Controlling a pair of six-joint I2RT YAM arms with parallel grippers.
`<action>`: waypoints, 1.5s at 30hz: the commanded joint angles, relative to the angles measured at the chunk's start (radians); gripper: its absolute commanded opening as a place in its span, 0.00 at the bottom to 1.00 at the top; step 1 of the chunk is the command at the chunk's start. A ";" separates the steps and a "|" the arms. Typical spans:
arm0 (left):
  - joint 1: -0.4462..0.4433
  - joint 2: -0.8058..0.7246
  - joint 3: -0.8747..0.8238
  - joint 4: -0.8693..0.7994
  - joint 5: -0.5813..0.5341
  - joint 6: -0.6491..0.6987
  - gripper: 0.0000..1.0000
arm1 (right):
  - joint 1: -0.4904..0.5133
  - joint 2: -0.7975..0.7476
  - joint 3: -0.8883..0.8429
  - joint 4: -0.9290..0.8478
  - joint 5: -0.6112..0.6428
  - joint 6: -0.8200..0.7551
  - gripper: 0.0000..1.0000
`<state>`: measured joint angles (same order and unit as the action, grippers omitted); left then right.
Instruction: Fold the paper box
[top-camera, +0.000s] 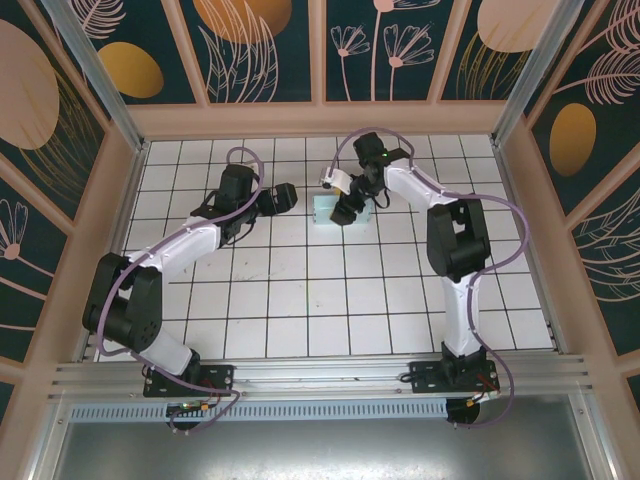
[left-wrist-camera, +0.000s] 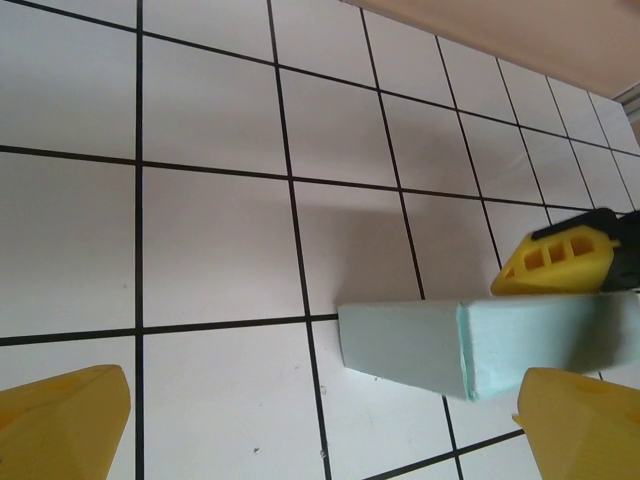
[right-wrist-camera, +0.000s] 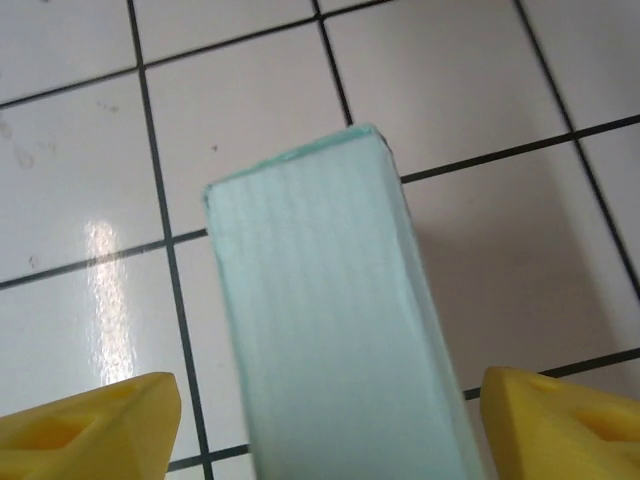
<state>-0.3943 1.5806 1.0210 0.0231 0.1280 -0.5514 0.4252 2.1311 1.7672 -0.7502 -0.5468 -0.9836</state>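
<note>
- At the far middle of the white tiled table (top-camera: 300, 300) lies the paper box (top-camera: 325, 210), a pale blue, folded-up rectangular shape; from above, the right arm (top-camera: 455, 240) hides only its middle part.
- The right tool (right-wrist-camera: 332, 385) stands spread astride the box, one yellow finger to each side. One finger is clearly apart from the card. The other sits just beside it, and contact cannot be made out.
- The left tool (left-wrist-camera: 325, 390) is just left of the box, spread wide and pinching nothing. Its fingers (left-wrist-camera: 60, 420) are cut off at the frame's lower corners.
- In the left wrist view the box's right part runs out of frame.
</note>
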 joint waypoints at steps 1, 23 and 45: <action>0.006 0.019 0.022 -0.009 0.022 0.023 0.99 | 0.012 0.000 0.041 -0.080 0.026 -0.033 0.59; 0.042 0.056 0.003 0.040 0.063 -0.021 0.99 | 0.139 -0.357 -0.519 0.677 0.419 0.056 0.33; 0.076 -0.040 -0.109 0.161 -0.016 -0.022 0.99 | 0.151 -0.470 -0.757 0.938 0.133 0.254 0.92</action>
<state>-0.3325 1.5982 0.9504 0.1135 0.1593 -0.5800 0.6212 1.7496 1.0134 0.2161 -0.1745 -0.8406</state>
